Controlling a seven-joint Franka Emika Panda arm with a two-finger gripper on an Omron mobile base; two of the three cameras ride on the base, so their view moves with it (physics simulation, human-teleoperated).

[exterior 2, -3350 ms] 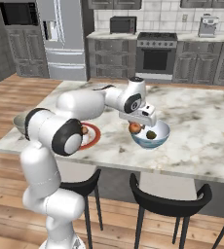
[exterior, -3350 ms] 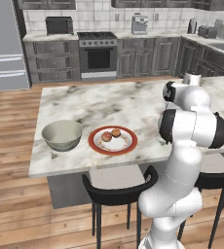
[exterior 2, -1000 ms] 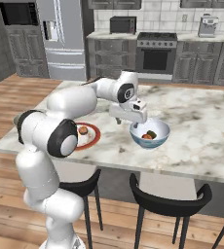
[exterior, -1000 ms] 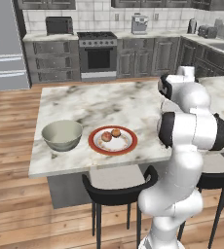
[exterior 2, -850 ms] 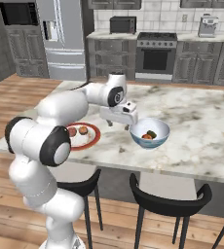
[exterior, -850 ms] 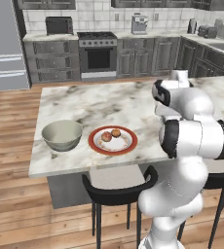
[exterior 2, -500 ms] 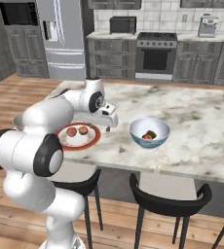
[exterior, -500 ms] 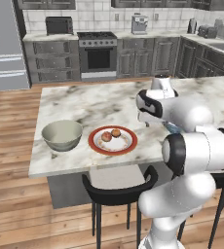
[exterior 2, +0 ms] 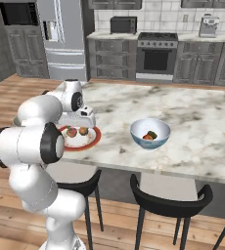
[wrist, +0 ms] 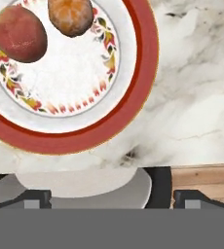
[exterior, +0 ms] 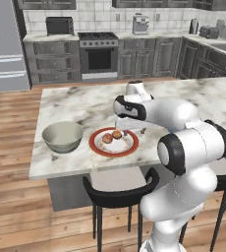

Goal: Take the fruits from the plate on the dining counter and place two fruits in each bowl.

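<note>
left base view: the claw [exterior: 130,129] hangs over the red-rimmed plate [exterior: 98,147], the grey bowl [exterior: 62,137] well beyond it.

right base view: two fruits already sit in the pale blue bowl [exterior 2: 150,133], well off to the claw's other side, so the grey one likely gets the rest.

hand view: claw spread wide and empty; reddish fruit [wrist: 19,33] and orange-brown fruit [wrist: 70,17] lie ahead on the plate, on the marbled surface [wrist: 196,97].

my arm [exterior: 193,147] is glossy white, built of rounded, bulbous segments, with dark grey bands circling each joint and small dark fingertips [wrist: 36,198].
</note>
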